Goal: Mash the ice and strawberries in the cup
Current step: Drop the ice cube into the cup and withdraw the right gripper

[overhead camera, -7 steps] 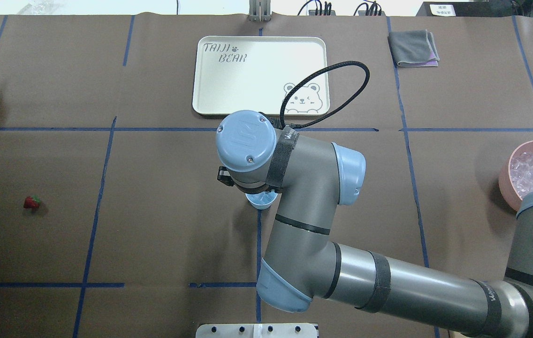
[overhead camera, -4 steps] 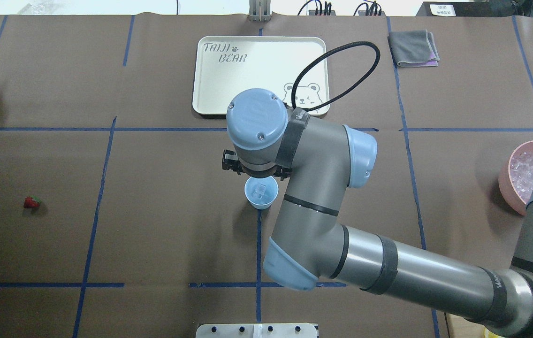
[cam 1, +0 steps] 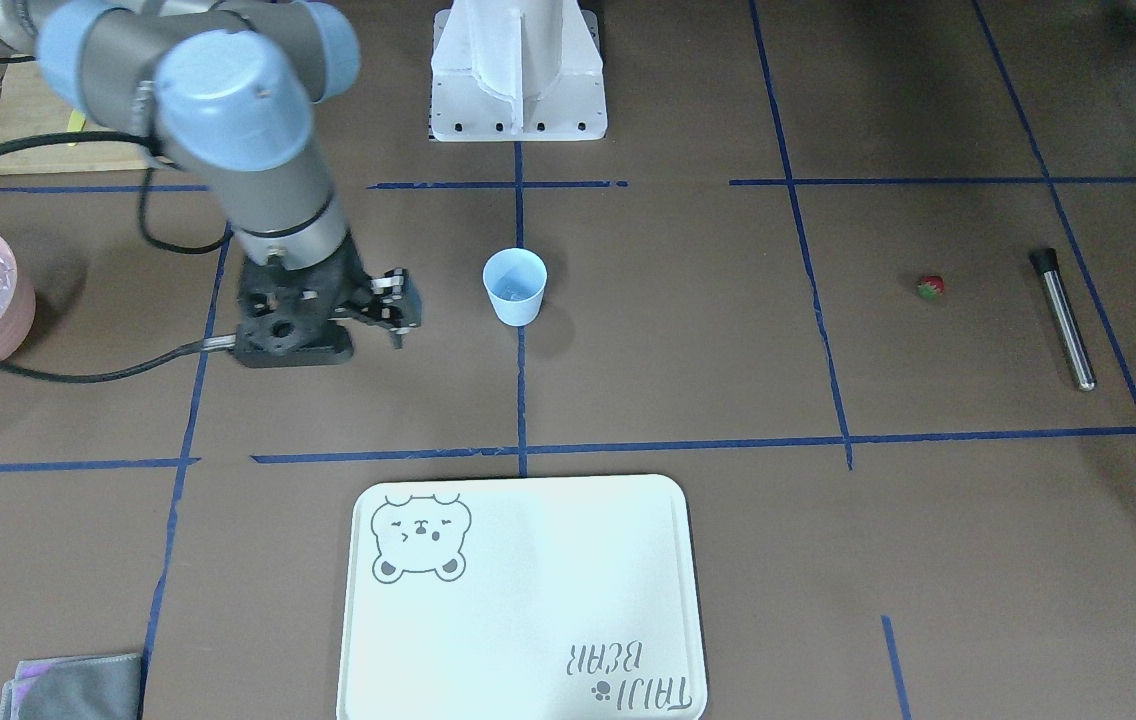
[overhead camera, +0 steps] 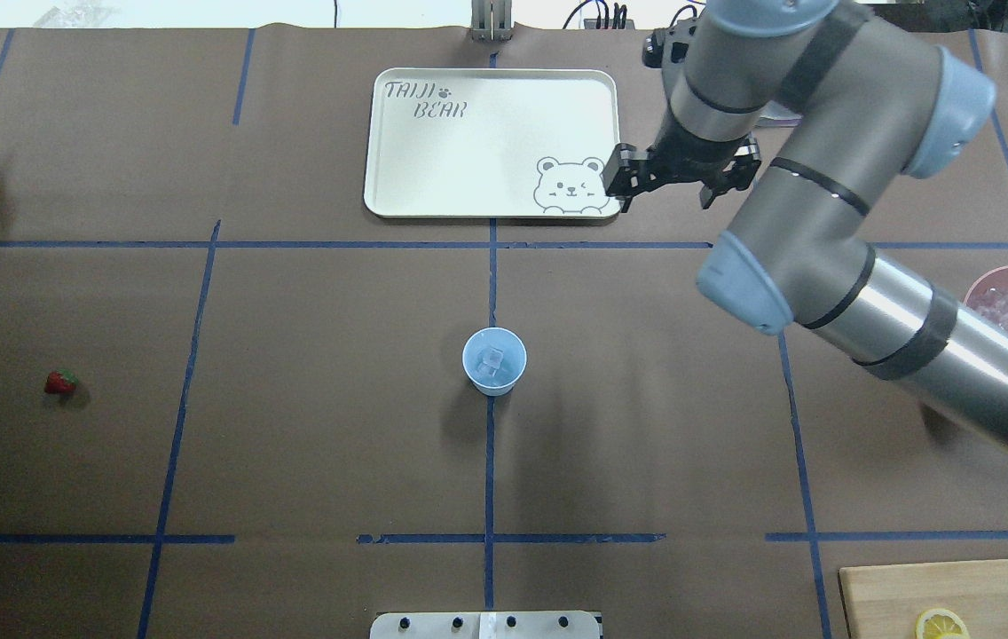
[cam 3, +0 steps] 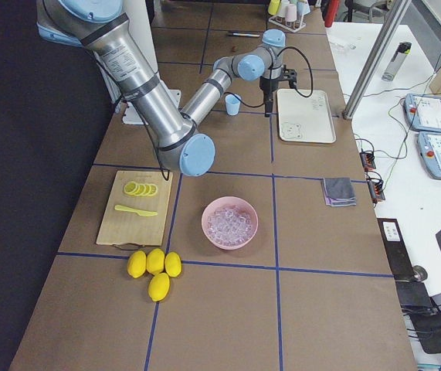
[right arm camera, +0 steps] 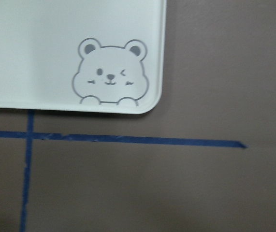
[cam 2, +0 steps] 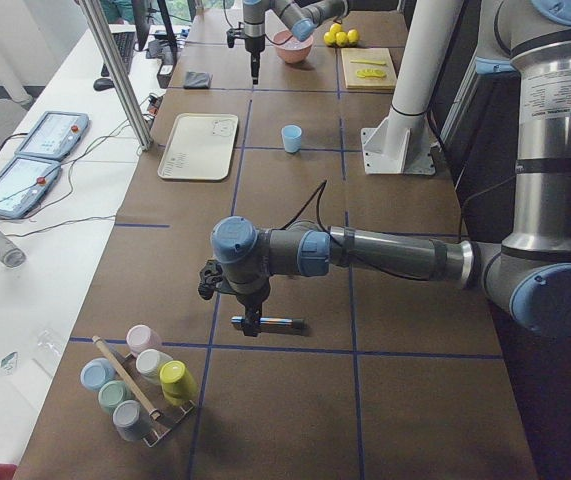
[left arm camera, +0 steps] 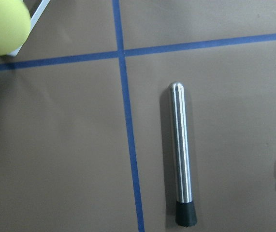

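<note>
Ice (overhead camera: 492, 358) sits in the cup (overhead camera: 494, 373) at the table's centre; the strawberry (overhead camera: 61, 382) lies well apart, near the metal rod (left arm camera: 181, 154). Our right gripper (cam 1: 396, 320) hangs open, empty; the left gripper (cam 2: 250, 322) is empty too, but whether it is open we cannot tell. We should pinch the berry gently

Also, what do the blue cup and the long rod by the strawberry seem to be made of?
The cup looks like plastic: matte, uniform light blue. The rod seems brushed metal, with bright streaks along it; its black tip may be rubber.
</note>
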Controlling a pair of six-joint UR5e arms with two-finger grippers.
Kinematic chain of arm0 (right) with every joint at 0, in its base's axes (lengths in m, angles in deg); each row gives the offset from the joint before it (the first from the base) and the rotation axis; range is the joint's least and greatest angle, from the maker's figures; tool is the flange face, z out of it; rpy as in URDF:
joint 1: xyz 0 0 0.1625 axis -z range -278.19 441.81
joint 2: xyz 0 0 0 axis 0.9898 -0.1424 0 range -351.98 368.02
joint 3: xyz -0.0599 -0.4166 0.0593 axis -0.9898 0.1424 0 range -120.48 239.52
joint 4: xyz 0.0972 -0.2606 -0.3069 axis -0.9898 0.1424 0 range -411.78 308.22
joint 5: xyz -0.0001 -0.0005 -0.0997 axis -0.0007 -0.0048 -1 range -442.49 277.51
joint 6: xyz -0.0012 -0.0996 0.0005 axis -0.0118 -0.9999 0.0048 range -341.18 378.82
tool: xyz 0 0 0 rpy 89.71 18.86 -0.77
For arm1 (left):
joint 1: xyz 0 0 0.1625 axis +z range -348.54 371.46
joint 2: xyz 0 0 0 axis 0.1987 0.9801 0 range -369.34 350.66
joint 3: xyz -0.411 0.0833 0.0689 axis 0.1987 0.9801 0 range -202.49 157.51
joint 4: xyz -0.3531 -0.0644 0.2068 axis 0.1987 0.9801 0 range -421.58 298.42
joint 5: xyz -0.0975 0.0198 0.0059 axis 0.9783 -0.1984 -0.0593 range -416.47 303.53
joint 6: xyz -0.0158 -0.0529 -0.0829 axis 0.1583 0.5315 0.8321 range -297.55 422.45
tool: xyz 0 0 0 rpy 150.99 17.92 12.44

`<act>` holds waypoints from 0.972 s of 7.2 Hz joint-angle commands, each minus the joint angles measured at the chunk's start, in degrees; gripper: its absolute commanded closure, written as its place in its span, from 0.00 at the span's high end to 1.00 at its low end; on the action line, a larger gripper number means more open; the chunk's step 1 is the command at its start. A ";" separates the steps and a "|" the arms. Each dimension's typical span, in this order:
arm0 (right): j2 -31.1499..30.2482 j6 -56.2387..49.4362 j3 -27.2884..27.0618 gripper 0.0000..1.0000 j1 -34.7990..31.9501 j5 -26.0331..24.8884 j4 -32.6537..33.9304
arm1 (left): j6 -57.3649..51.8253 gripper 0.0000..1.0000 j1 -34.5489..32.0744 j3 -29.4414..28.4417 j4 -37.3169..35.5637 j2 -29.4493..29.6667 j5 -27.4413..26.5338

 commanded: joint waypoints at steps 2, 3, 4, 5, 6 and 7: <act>-16.55 -33.68 -3.08 0.99 -18.85 8.87 0.22 | -0.07 1.00 0.32 -0.01 4.26 3.21 0.42; -21.73 -42.76 -2.82 0.99 -23.08 10.97 -0.21 | 0.02 1.00 0.32 -0.36 8.04 3.31 0.51; -27.79 -52.25 -2.82 0.99 -27.56 12.73 -0.47 | -0.06 1.00 0.85 -1.06 8.77 5.49 0.60; -31.68 -56.52 -2.82 0.99 -31.44 15.27 -0.48 | -0.24 1.00 1.64 -0.80 9.21 5.59 0.51; -35.02 -56.30 -3.25 0.99 -33.48 15.29 -0.56 | -0.24 1.00 1.64 -0.97 10.35 5.60 0.60; -37.84 -56.12 -2.91 0.99 -36.02 15.12 -0.56 | -0.07 1.00 2.86 0.24 11.84 5.51 0.42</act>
